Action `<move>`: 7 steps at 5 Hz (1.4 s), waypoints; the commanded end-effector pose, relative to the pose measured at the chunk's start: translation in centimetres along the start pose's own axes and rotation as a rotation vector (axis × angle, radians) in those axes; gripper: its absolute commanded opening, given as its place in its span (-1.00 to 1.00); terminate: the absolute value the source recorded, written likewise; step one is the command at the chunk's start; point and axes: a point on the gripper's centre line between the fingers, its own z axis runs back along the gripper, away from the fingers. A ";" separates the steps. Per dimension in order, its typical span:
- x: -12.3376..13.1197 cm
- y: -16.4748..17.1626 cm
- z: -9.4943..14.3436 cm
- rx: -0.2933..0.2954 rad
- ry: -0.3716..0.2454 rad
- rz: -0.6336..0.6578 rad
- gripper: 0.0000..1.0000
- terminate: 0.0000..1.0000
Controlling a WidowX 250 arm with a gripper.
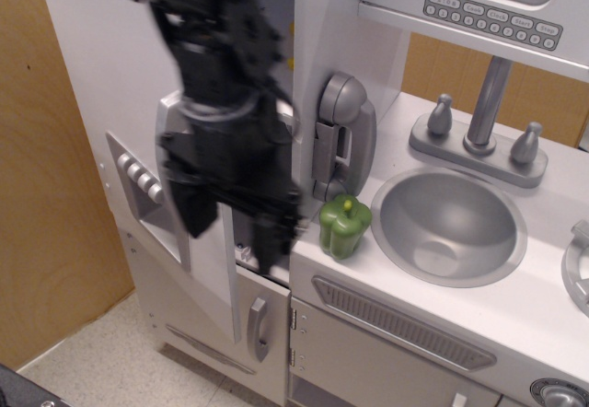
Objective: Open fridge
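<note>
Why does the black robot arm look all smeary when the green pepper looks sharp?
In the observation.image view, the gripper and arm are streaked by motion blur, so I cannot tell how its jaws stand; the green pepper, phone and sink are crisp, and the fridge door stands open under soft, even light.

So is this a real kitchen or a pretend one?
It looks like a pretend play kitchen. The fridge is small with its door swung open, there's a toy phone on its side, and a little green pepper sits beside a tiny sink.
</note>
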 end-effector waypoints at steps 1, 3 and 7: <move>6.2 -2.0 1.9 -0.027 -0.078 0.069 1.00 -1.00; 8.8 1.6 3.7 -0.002 -0.136 0.181 1.00 -1.00; 0.7 12.6 4.8 0.059 -0.113 0.228 1.00 -1.00</move>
